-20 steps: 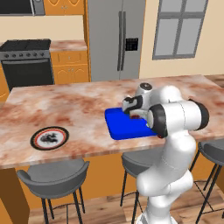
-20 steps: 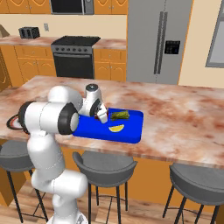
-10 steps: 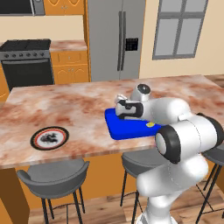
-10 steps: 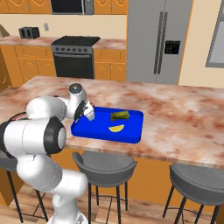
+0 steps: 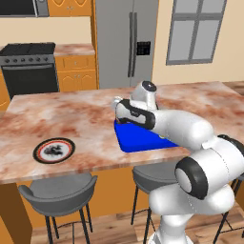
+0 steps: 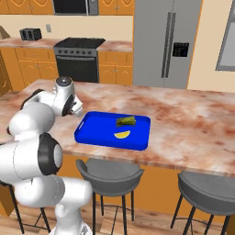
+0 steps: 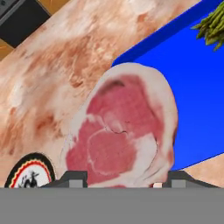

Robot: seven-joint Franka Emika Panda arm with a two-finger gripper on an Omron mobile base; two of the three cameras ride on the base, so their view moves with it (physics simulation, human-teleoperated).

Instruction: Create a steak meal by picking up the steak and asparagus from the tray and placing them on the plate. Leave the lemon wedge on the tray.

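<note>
My gripper is shut on the steak, a pink-red slab with pale fat edges that hangs above the counter just off the tray's corner. In the left base view the gripper hovers over the left end of the blue tray; in the right base view the gripper is beside the tray. The asparagus and the lemon wedge lie on the tray. Green asparagus tips show at the hand view's upper right. The plate sits far left on the counter, and its rim peeks in at the hand view's lower left.
The marble island counter stretches between tray and plate. Grey bar stools stand along its near edge. A stove and a steel fridge line the back wall.
The arm has swung left with the steak, from above the tray's middle to its left end, toward the plate's side. Asparagus and lemon wedge have stayed put.
</note>
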